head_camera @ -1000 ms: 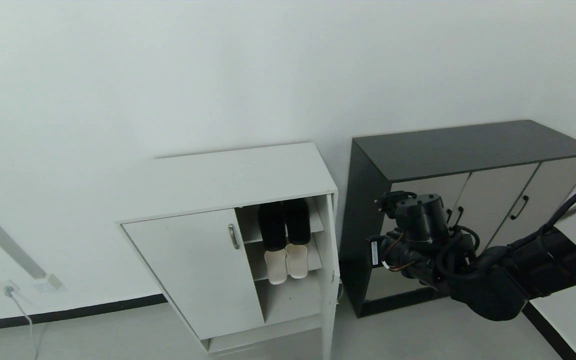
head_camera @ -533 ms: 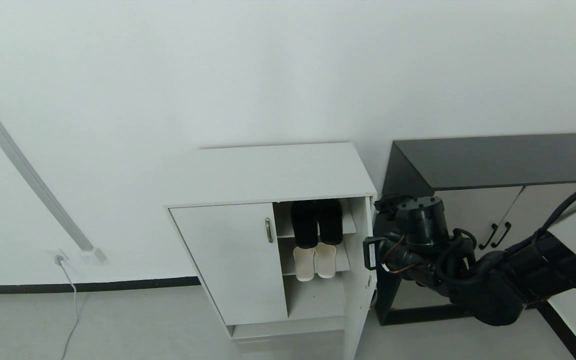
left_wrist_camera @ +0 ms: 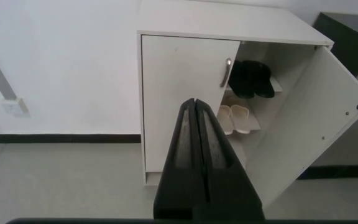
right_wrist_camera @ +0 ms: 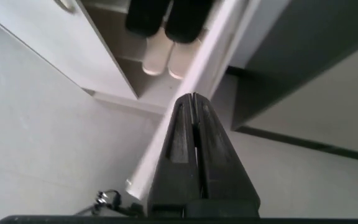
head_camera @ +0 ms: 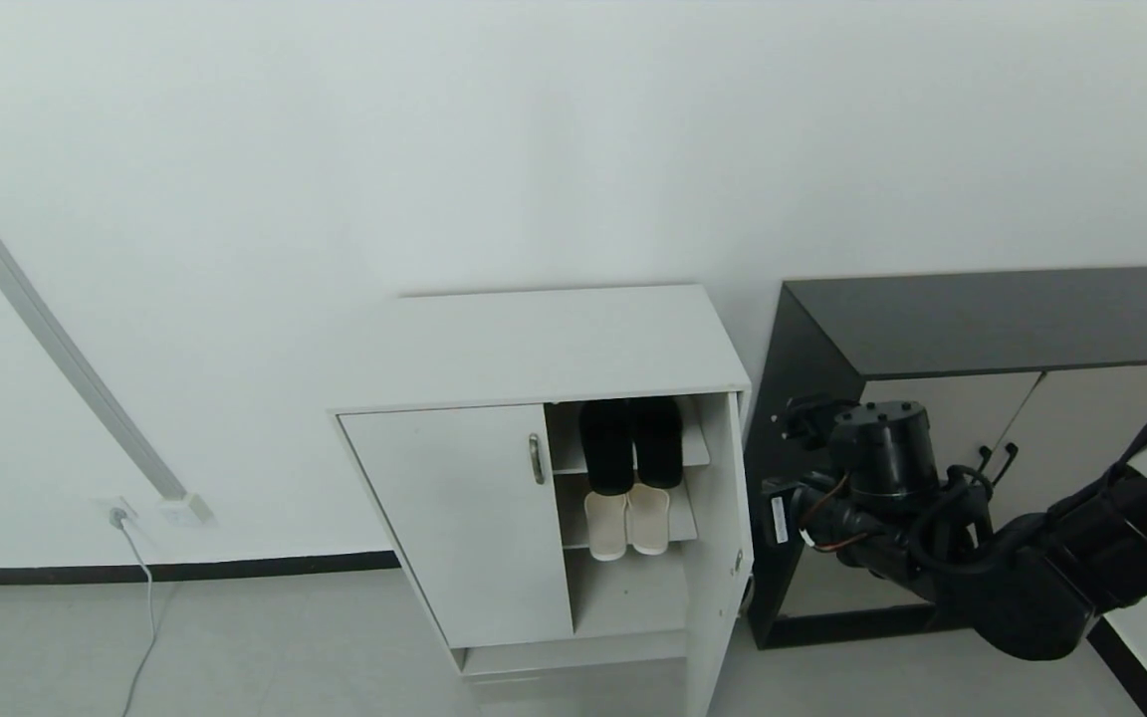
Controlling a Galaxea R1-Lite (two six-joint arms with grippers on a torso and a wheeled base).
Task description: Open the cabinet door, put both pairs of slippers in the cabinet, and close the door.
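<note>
1. Two cabinets are standing side by side: one white cabinet (head_camera: 554,344) and one dark cabinet (head_camera: 992,319).
2. Two doors are hanging on the white cabinet: one shut door (head_camera: 459,523) and one open door (head_camera: 718,558).
3. One metal handle (head_camera: 536,459) is showing on the shut door.
4. Four slippers are lying inside, making two pairs: two black slippers (head_camera: 630,443) and two white slippers (head_camera: 627,520).
5. Two shelves are carrying them, one pair each: the upper shelf (head_camera: 695,453) and the lower shelf (head_camera: 683,523).
6. One wall socket (head_camera: 117,517) is feeding one cable (head_camera: 147,597).
7. Two grippers are showing: one left gripper (left_wrist_camera: 196,109) and one right gripper (right_wrist_camera: 193,98).
</note>
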